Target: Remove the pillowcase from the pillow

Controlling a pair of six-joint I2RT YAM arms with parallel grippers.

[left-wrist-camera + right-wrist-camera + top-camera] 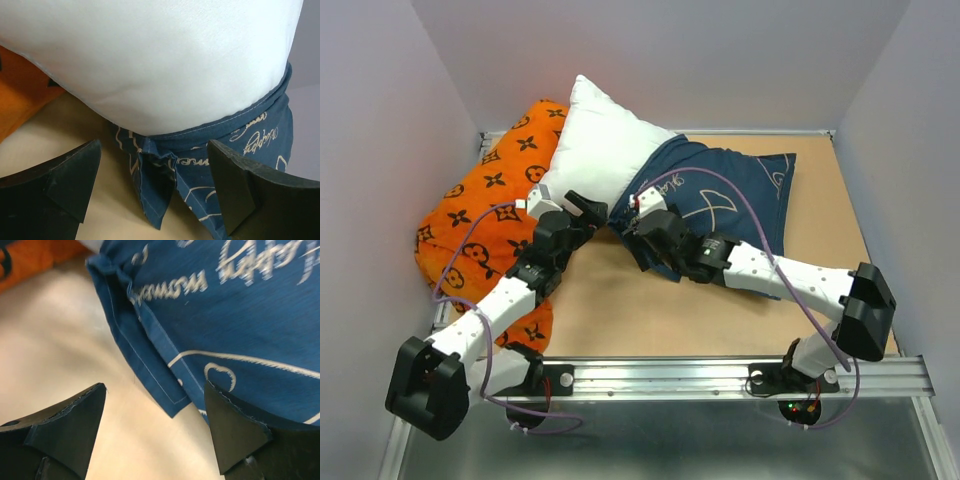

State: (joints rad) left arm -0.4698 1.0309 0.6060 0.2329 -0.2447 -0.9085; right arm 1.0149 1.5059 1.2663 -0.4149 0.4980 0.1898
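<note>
Pillow (595,140) half out, long axis back-left to right; pillowcase (740,195) bunched on its right end on counter (650,310). Left fingers (65,175) wide, empty, facing the hem (210,130). Right fingers (235,425) wide, straddling the hem corner, nearer.

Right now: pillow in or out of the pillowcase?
Partly out. Much of the white pillow sticks out past the pillowcase opening; the left wrist view shows the hem wrapped around its end.

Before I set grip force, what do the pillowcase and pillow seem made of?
Pillowcase: thin woven cloth, perhaps cotton, matte navy; stitched hem and soft folds show it. Pillow: smooth white fabric shell, faint sheen; plump, so probably fibre-filled, though filling is hidden.
</note>
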